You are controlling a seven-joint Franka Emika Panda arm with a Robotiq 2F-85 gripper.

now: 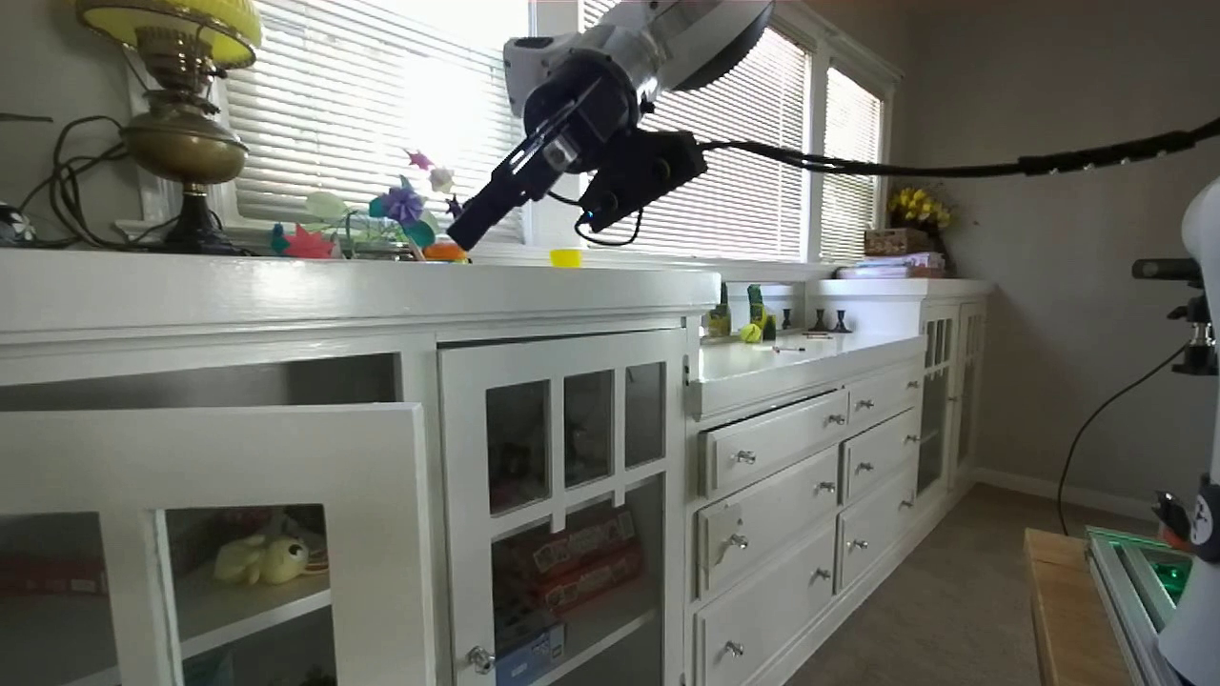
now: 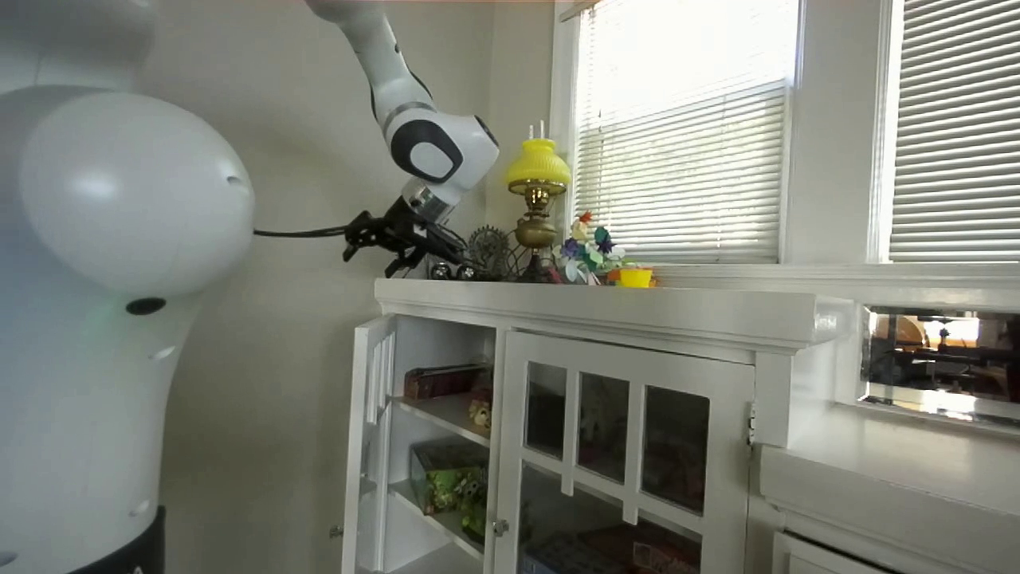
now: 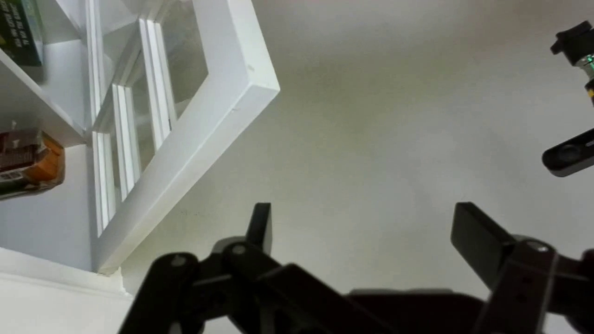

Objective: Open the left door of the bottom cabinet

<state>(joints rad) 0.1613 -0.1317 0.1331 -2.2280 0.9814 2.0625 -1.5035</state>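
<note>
The left door (image 1: 376,553) of the bottom cabinet (image 1: 334,295) stands swung open, with shelves visible behind it. In an exterior view the door (image 2: 360,454) is seen nearly edge-on, with its knob (image 2: 336,532) low on the outer face. The cabinet's white top (image 2: 606,307) runs above it. In the wrist view the door's free top corner (image 3: 241,88) points away from the cabinet, left of the jaws. My gripper (image 3: 363,204) is open and empty, apart from the door. It hangs above the door, near top height, in both exterior views (image 1: 465,229) (image 2: 368,265).
The glazed right door (image 1: 467,495) is shut. A lamp (image 1: 186,143), flowers (image 1: 400,205) and a yellow cup (image 2: 636,277) stand on the top. Boxes (image 2: 446,478) lie on the shelves. Drawers (image 1: 772,514) continue along the wall. A cable (image 1: 905,170) trails from the wrist.
</note>
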